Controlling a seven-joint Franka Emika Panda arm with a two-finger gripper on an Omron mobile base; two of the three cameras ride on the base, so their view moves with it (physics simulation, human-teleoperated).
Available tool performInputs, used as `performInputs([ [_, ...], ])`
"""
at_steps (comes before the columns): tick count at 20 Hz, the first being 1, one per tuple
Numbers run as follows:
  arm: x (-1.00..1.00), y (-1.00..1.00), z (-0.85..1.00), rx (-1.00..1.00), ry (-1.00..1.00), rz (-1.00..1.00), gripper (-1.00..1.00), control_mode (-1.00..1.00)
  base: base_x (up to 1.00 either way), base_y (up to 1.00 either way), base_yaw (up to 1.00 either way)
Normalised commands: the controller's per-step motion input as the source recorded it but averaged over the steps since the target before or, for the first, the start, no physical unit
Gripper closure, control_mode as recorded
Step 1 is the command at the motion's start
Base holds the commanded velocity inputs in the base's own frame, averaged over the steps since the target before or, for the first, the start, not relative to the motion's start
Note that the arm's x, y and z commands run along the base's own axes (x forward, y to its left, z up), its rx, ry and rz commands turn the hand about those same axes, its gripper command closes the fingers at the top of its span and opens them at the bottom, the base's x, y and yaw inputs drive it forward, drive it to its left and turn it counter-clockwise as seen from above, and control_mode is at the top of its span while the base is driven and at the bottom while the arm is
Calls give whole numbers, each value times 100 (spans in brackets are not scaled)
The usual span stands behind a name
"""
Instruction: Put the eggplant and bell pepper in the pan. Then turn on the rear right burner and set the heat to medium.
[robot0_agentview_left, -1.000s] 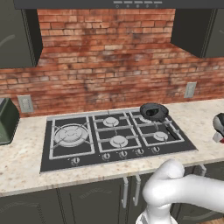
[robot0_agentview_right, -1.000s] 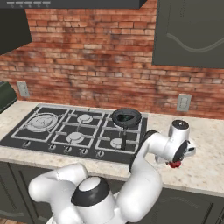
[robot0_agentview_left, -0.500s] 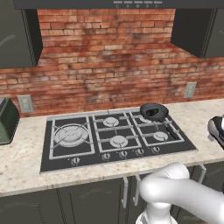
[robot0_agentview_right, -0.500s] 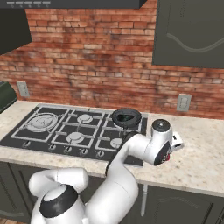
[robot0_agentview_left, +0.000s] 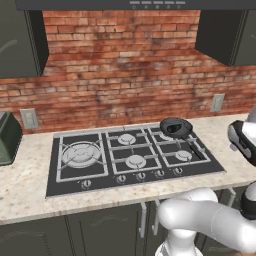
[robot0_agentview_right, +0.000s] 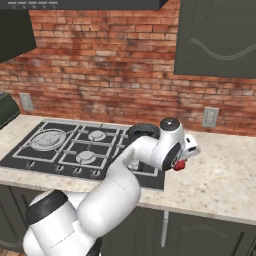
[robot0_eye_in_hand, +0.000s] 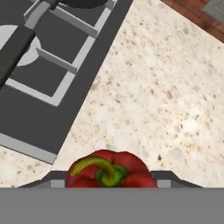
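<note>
The gripper (robot0_eye_in_hand: 111, 186) clamps the bell pepper (robot0_eye_in_hand: 110, 169) (green stem facing the camera) above the speckled counter (robot0_eye_in_hand: 162, 100), to the right of the pan (robot0_agentview_left: 175, 127) on the hob (robot0_agentview_left: 131, 156).

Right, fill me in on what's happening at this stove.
The robot arm's end effector is closed on a red bell pepper and holds it above the speckled counter, just right of the cooktop. The pan sits on the rear right burner with something dark inside it, probably the eggplant, though that is hard to tell. The pepper has not reached the pan yet, and no flame shows at any burner.
</note>
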Motion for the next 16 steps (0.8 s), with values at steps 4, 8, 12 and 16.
performInputs([
  [4, 6, 14, 41, 0, 0, 5, 100, -100, 0, 0, 0],
  [8, 16, 24, 39, 0, 0, 10, 100, -100, 0, 0, 0],
  [12, 19, 29, 33, 0, 0, 12, 100, -100, 0, 0, 0],
  [16, 21, 35, 22, 0, 0, 11, 100, -100, 0, 0, 0],
])
